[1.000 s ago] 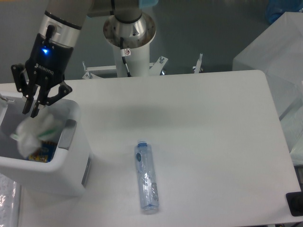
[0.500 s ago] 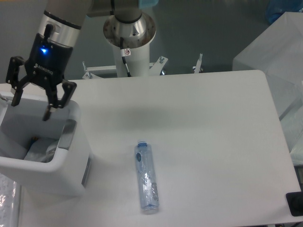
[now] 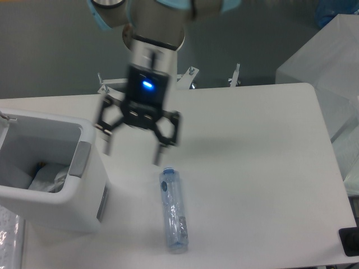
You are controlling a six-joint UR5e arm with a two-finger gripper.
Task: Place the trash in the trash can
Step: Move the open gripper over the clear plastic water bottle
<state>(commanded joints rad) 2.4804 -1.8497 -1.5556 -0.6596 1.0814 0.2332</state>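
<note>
- wrapper (image 3: 47, 178) sits at the bottom of the trash can (image 3: 84, 207), white crumple against the inner wall, something blue/dark just beside it; so that half of the trash reads as done
- bottle (image 3: 173, 208) lies flat on the table (image 3: 252, 151), cap end toward the robot base, long axis roughly front-to-back with a slight tilt; well clear of the bin, right of it; nothing touching it
- gripper (image 3: 132, 151) is spread wide and empty; fingers (image 3: 159, 150) point down at a slant, nothing between them
- it hangs above the table between bin and bottle, fingertip nearest the bottle just short of the cap end; not over the bottle body yet
- wrist is tilted well off vertical, blue LED facing the camera; gripper is motion-blurred, so exact fingertip height over the table is hard to tell
- jaw line runs roughly left-right, i.e. across the bottle's long axis; my read: that suits a pinch across the narrow body
- judgement: step in hand is the approach to the bottle; needs to centre over mid-body before descending; a smooth round bottle may roll if one finger touches first
</note>
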